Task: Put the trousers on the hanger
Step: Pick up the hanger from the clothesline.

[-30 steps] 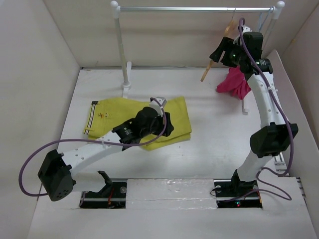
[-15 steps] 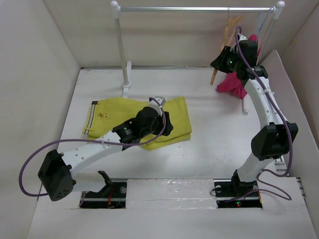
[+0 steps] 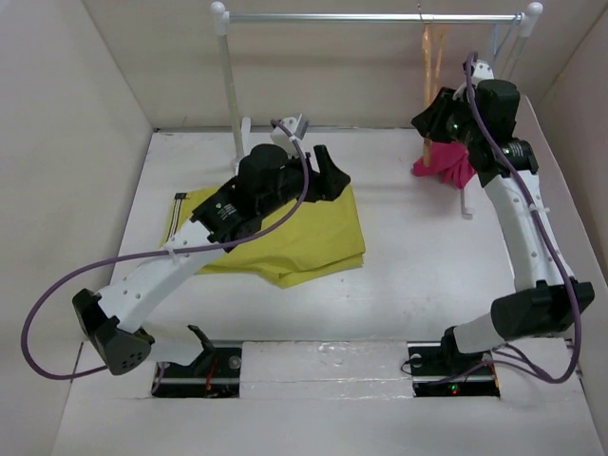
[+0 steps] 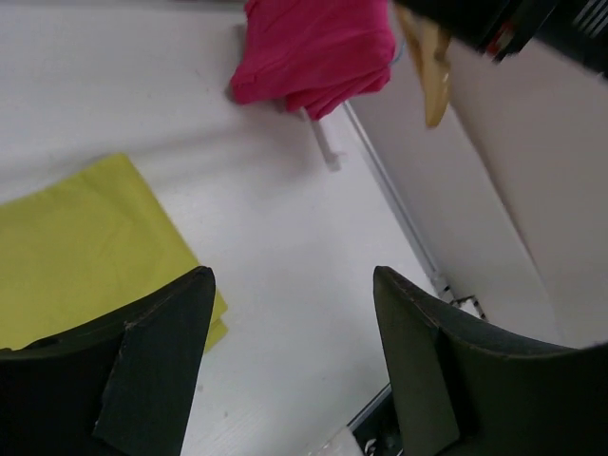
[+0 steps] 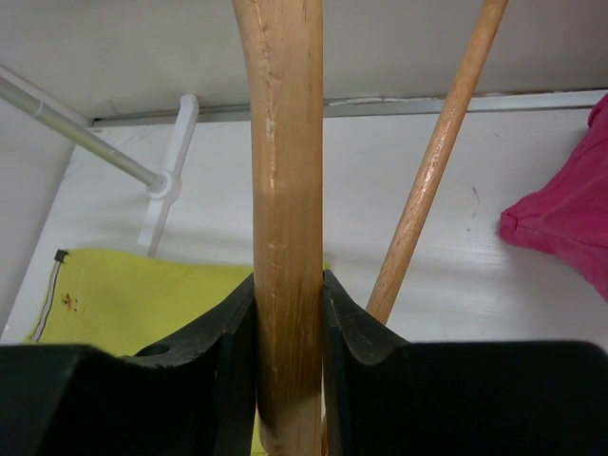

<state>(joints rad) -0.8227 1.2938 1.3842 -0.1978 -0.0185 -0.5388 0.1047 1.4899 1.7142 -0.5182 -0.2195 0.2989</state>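
The yellow-green trousers (image 3: 318, 237) lie folded flat on the table, also in the left wrist view (image 4: 76, 247) and in the right wrist view (image 5: 142, 294). The tan wooden hanger (image 3: 432, 52) hangs by its hook from the rail. My right gripper (image 3: 433, 119) is shut on one wooden arm of the hanger (image 5: 288, 190), with the jaws pressed against both of its sides (image 5: 288, 323). My left gripper (image 3: 332, 173) is raised over the far edge of the trousers. It stands open with only bare table between its fingers (image 4: 290, 318).
A white-and-silver clothes rail (image 3: 370, 16) spans the back, with its left post (image 3: 233, 95) behind the trousers. A magenta-pink garment (image 3: 446, 161) lies at the rail's right foot, below the hanger (image 4: 313, 47). Beige walls close in both sides.
My right gripper has closed on the hanger, which now hangs straighter under the rail. My left arm has lifted off the trousers, moved toward the back, and opened wider.
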